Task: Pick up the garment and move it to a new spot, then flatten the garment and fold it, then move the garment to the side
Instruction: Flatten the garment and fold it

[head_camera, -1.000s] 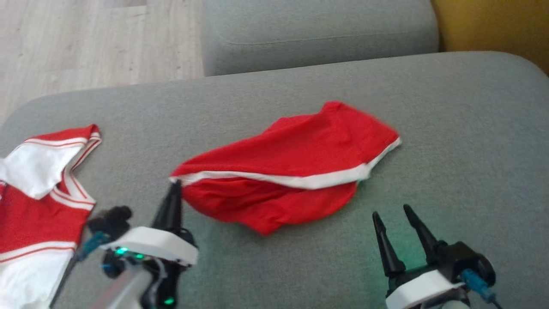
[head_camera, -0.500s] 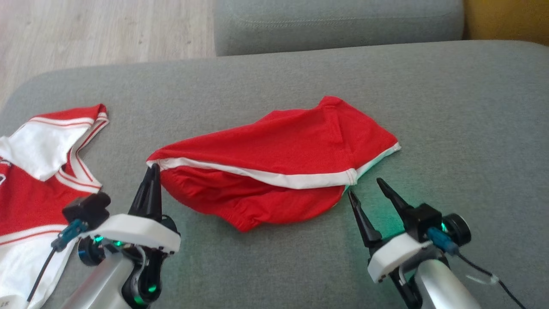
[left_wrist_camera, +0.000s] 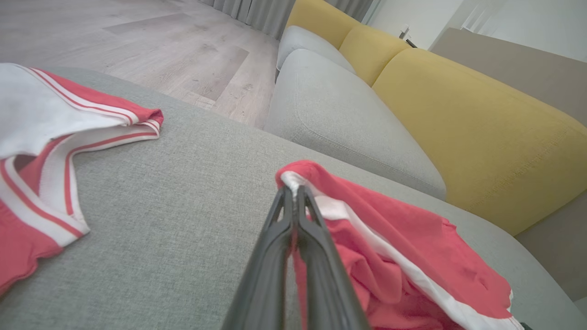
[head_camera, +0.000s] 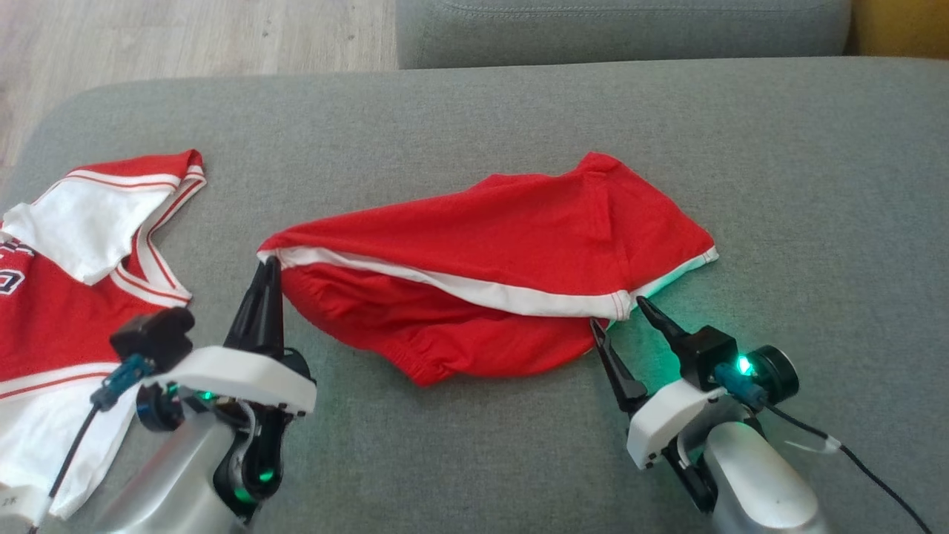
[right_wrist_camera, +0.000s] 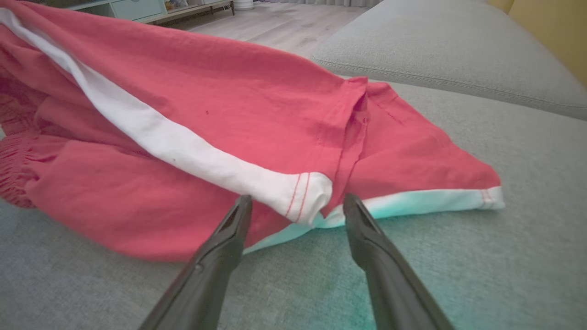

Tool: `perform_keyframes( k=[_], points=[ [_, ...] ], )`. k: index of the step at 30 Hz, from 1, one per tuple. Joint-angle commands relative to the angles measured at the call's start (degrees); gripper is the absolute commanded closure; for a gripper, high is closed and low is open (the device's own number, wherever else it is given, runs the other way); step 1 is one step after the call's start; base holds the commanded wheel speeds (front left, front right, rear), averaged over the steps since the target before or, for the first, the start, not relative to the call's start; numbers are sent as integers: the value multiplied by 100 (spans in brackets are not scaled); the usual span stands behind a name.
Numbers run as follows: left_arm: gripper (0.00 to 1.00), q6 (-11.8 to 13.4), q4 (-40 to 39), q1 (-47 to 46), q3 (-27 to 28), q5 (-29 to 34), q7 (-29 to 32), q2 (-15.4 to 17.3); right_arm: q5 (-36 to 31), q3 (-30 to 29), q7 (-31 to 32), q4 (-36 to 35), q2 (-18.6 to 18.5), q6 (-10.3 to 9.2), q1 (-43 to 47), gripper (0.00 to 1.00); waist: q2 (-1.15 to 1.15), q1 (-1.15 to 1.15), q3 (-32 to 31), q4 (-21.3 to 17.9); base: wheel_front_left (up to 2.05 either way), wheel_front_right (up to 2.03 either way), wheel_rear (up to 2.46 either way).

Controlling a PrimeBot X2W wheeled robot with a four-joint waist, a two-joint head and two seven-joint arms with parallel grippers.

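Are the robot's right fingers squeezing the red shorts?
No, the right fingers stand wide apart, one on each side of a white-trimmed corner of the red shorts, not closed on it.

Left gripper (head_camera: 268, 264): two long fingers (left_wrist_camera: 268, 275), matte black, tapering to fine points. White wedge-shaped housing (head_camera: 237, 378) at finger base. Black boxy camera module (head_camera: 152, 337) on side, with blue connector (head_camera: 122, 374) and thin dark cable (head_camera: 72, 456). Left forearm (head_camera: 178, 478) pale silver-grey, rounded. Green lights (head_camera: 259, 475) on dark wrist joint.

Right gripper (head_camera: 617, 311): same black pointed fingers, white base block (head_camera: 667, 426), black camera box (head_camera: 704, 348), round lens barrel (head_camera: 775, 374), bright green lamp (head_camera: 741, 365). Black lead (head_camera: 871, 478) with white tie (head_camera: 815, 445). Right forearm (head_camera: 764, 489) silver-grey.
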Motion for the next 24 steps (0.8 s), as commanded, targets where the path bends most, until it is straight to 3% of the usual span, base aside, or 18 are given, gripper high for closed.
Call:
perform_keyframes(
  k=[1,3,4,5,7,8,9,18,24],
  points=[
    [100,22,-125,-363,232,61,-29,123,55,156,-37,-91,5,-4,-200,0,0,-1,20,13,0,0,0],
    [100,19,-120,-373,227,64,-26,118,73,166,-37,-74,6,-4,-217,0,0,-1,25,18,0,0,0],
    [100,16,-115,-383,224,66,-26,115,93,191,-37,-64,7,-4,-229,10,0,-1,30,22,0,0,0],
    [100,13,-109,-390,221,67,-27,113,120,225,-37,-62,7,-4,-238,36,0,-1,32,23,0,0,0],
    [100,5,-99,-397,218,65,-28,108,191,283,-37,-66,8,-4,-241,66,0,-1,30,20,0,0,0],
    [100,-5,-95,-395,219,54,-29,104,214,315,-37,-67,8,-4,-242,89,0,-1,25,16,0,0,0],
    [100,-14,-92,-390,221,43,-29,102,230,343,-37,-70,8,-4,-242,100,0,-1,18,11,0,0,0],
    [100,-37,-155,-452,237,105,-60,169,144,288,-37,-507,9,-4,-286,100,0,-1,-4,-113,0,0,0],
    [100,-175,-399,-1215,84,689,-32,358,204,-313,-37,-1392,-17,-4,-884,100,0,-1,239,-384,0,0,0]
  ],
)
